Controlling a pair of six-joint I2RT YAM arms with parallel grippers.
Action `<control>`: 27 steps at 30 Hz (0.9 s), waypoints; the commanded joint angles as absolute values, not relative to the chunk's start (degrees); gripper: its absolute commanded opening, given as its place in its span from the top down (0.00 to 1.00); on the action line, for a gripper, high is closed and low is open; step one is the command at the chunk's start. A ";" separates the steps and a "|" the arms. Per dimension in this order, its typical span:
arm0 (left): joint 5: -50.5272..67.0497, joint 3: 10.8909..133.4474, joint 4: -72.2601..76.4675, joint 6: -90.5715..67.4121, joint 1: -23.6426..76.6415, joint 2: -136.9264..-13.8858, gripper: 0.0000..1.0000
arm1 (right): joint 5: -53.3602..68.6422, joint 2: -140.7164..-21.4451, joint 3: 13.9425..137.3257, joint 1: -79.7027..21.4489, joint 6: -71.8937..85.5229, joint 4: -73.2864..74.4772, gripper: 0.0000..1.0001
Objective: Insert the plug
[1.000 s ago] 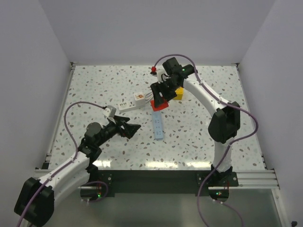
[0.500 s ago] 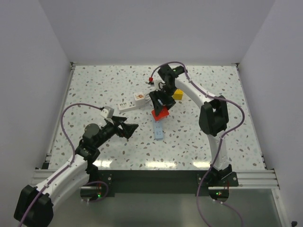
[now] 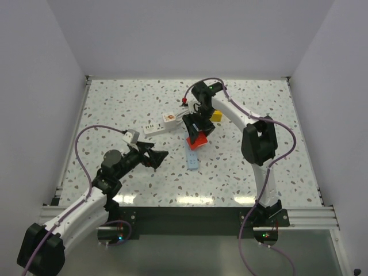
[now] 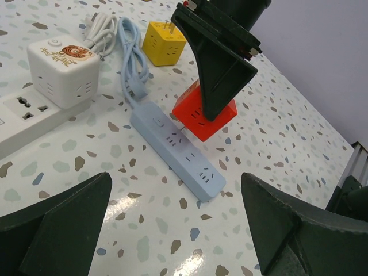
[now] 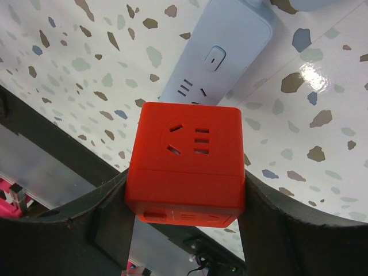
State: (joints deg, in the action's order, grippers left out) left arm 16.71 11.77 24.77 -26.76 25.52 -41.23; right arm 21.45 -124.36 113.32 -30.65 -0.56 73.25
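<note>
My right gripper (image 3: 196, 125) is shut on a red cube plug adapter (image 3: 196, 140) and holds it just above the near-middle of a light blue power strip (image 3: 192, 153) that lies on the table. In the right wrist view the red cube (image 5: 187, 161) fills the space between my fingers (image 5: 276, 224), with the strip (image 5: 213, 63) behind it. In the left wrist view the red cube (image 4: 205, 115) sits over the blue strip (image 4: 178, 148), under the right gripper's dark fingers (image 4: 221, 63). My left gripper (image 3: 156, 155) is open and empty, to the left of the strip.
A white power strip (image 3: 153, 127) with a white cube adapter (image 3: 169, 118) lies left of the red cube. A yellow cube adapter (image 3: 216, 114) sits behind the right gripper. A coiled pale blue cable (image 4: 131, 60) lies by the strip's far end. A small red object (image 3: 184, 100) sits on the right gripper's cable.
My right gripper has carried the red cube slightly towards the near side and lower, over the blue strip. My left arm has pulled back a little and now holds still.
</note>
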 commanded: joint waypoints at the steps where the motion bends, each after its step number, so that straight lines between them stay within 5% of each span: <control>1: 16.88 12.48 26.72 -26.10 25.14 -40.61 0.00 | 20.57 -122.78 113.73 -31.64 1.58 74.00 1.00; 27: 16.52 12.22 26.10 -26.37 25.14 -39.02 0.00 | 15.91 -125.07 113.47 -34.28 3.78 73.30 1.00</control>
State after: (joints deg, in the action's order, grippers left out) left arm 16.69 11.77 24.75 -26.79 25.52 -39.72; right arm 15.88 -124.60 113.23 -33.87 2.66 73.01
